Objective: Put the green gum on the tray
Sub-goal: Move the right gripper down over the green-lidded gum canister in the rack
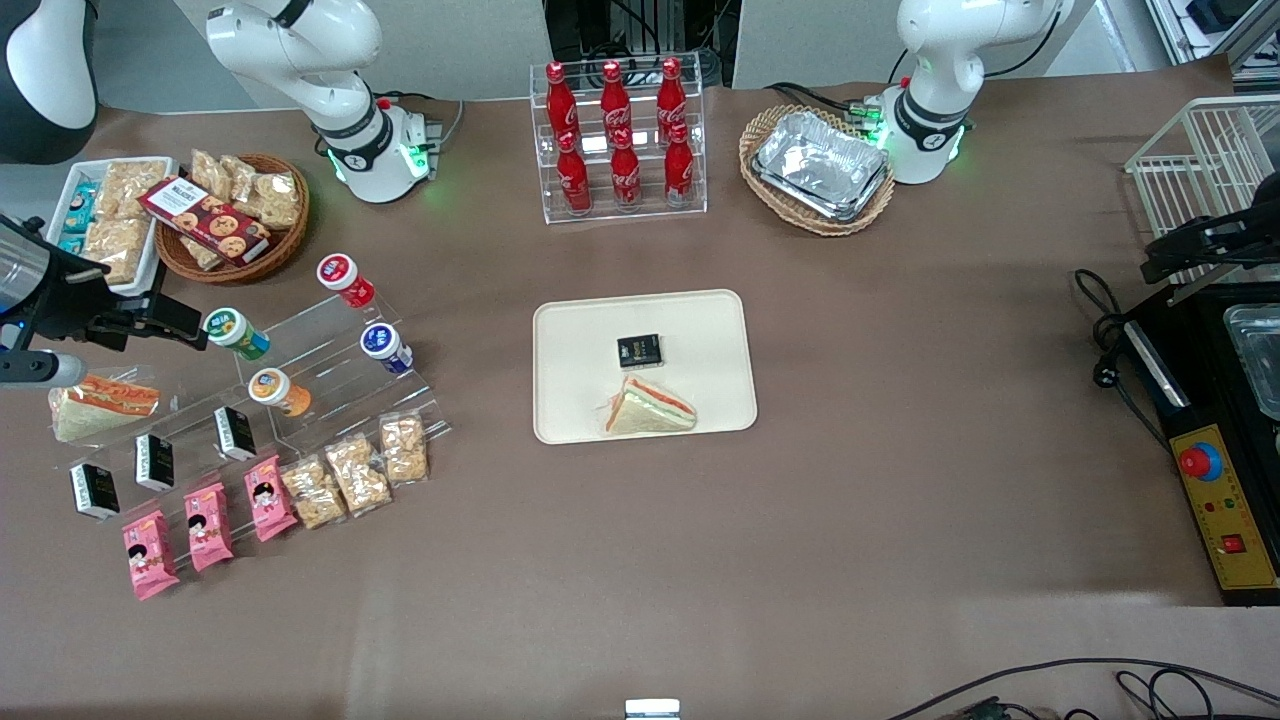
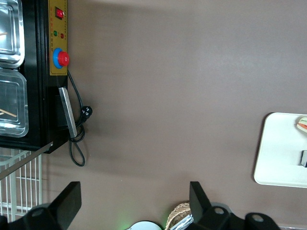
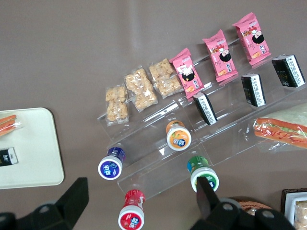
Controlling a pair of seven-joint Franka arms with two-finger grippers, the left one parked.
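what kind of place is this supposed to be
Probably a mock snack shop on a lab table: stepped clear racks hold the green gum and cola bottles, a basket holds cookies, and the tray carries a sandwich. The gripper hangs open above the gum rack.

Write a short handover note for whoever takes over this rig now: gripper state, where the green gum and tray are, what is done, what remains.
Gripper: open, holding nothing, hovering above the clear acrylic stepped rack, one finger over the gum.
Green gum, small green-bodied bottle with white lid: on the rack, not grasped.
Cream-beige rectangular tray: mid-table, holding a small black box and a wrapped triangular sandwich.
Done: approach only.
Left: grasp gum, lift, carry, set on bare tray area.
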